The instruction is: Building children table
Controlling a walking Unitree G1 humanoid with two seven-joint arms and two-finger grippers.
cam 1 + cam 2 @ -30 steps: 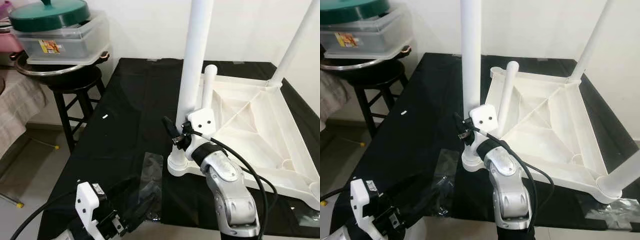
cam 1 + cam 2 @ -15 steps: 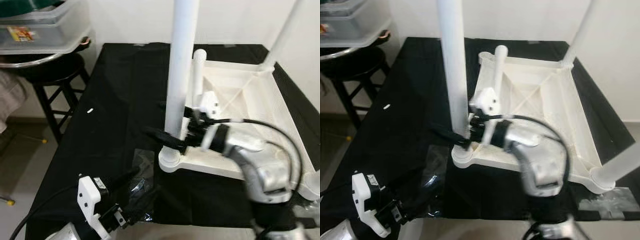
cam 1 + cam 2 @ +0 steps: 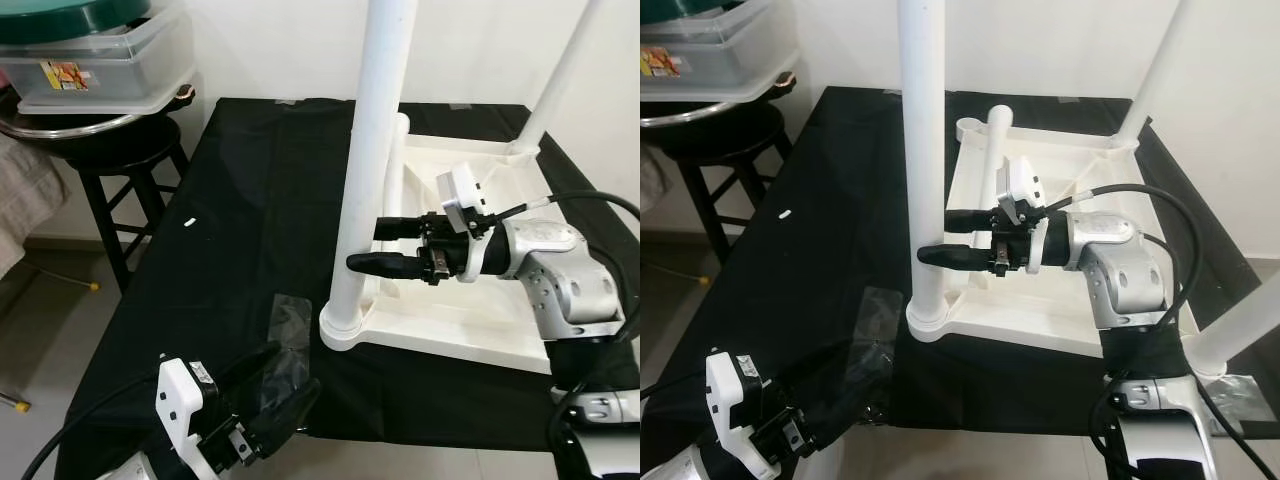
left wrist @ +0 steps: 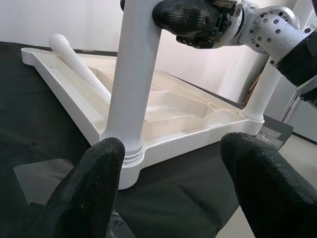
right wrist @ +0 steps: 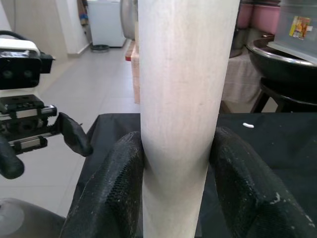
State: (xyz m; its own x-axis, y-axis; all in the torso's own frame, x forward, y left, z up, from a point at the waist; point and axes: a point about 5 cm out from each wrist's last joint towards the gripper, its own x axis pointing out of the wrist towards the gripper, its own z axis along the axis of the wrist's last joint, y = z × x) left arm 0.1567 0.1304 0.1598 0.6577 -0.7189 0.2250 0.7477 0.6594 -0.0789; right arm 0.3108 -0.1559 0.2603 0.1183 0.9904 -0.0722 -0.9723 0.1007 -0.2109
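Observation:
A white children's table top lies upside down on the black cloth. One white leg stands upright in its near left corner socket. My right gripper reaches in level from the right and is shut on this leg, one black finger pressed to each side. A second leg stands at the far right corner and a third at the near right. A loose leg rests inside the top. My left gripper hangs open and low by the table's front edge, holding nothing.
A clear plastic bag lies on the cloth in front of the gripped leg. A dark stool at the left carries a pan and a plastic container. A small white piece lies on the cloth. The wall is close behind.
My right arm has swung out to the right and its gripper now sits level and higher on the upright leg, fingers around it. The left gripper stays low at the front. The camera shifted.

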